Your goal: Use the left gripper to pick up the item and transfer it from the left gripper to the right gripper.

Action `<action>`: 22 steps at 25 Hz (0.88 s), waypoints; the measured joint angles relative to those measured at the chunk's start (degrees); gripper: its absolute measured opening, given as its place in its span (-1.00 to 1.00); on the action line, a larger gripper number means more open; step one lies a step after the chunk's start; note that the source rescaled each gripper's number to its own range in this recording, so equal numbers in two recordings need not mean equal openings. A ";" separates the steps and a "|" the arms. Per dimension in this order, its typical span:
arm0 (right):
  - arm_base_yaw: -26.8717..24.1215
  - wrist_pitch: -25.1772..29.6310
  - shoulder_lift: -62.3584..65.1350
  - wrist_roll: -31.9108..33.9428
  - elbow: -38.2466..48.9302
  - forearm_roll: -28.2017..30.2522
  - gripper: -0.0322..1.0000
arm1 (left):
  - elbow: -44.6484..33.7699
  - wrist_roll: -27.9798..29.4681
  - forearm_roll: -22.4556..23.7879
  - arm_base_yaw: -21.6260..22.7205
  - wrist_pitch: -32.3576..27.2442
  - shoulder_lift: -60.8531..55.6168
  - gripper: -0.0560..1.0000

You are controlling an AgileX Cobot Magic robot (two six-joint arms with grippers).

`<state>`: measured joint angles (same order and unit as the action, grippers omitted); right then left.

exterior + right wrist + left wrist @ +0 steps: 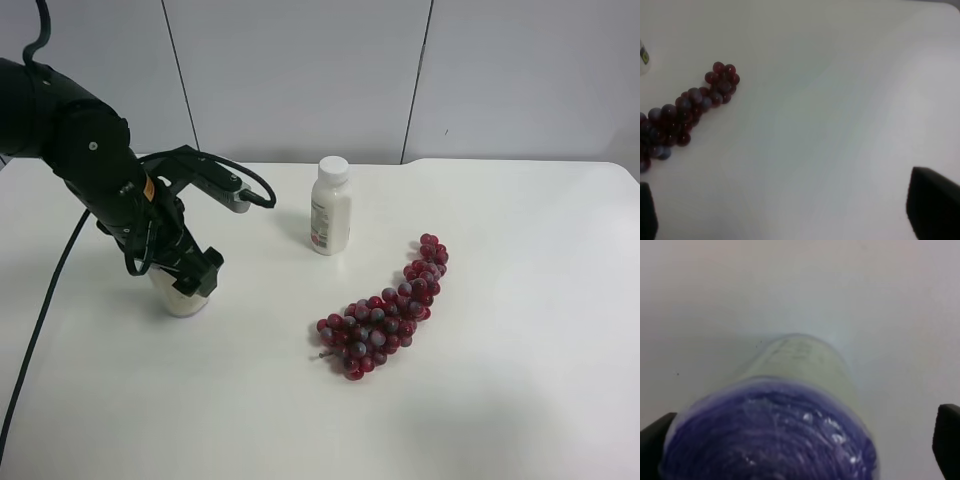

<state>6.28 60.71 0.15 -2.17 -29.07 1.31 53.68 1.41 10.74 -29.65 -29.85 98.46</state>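
Right, the white bench [520, 400] fills my overhead view. The black left arm [85, 145] is bent down at that view's left side. The red grapes [385, 310] sprawl across mid-bench, and the white bottle [330, 205] stands upright near them. The cream canister [184, 300] stands upright under the arm, purple lid on top, well apart from both. My left gripper [196, 272] is spread wide around the lid, fingers [947, 440] on either side, not clamped. My right gripper [790, 215] hangs over bare bench beside the grapes, jaws wide and holding nothing.
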 joint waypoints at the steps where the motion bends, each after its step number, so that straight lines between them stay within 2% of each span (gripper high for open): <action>1: 0.00 0.00 0.00 0.00 0.00 0.00 1.00 | 0.00 0.00 0.00 0.00 0.31 0.18 0.86; 4: 0.00 0.00 0.00 0.00 0.00 0.00 1.00 | 0.00 0.00 0.00 0.00 1.15 0.78 0.68; 7: 0.00 0.00 0.00 0.00 0.00 0.00 1.00 | 0.00 0.00 0.00 0.00 1.26 0.78 0.27; 9: 0.00 0.00 0.00 0.00 0.00 0.00 1.00 | 0.00 0.00 0.22 0.00 1.26 0.78 -0.29; 10: 0.00 0.00 0.00 0.00 0.00 0.00 1.00 | 0.00 0.00 0.35 0.00 1.26 0.78 -0.67; 11: 0.00 0.00 0.00 0.00 0.00 0.00 1.00 | 0.05 -0.12 0.35 0.00 1.26 0.78 -0.89; 22: 0.00 0.00 0.00 0.00 0.00 0.00 1.00 | 0.05 -0.64 -0.07 0.00 1.43 0.09 -0.89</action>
<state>6.28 60.71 0.15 -2.17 -29.07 1.31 53.74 0.77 10.67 -29.65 -28.42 98.54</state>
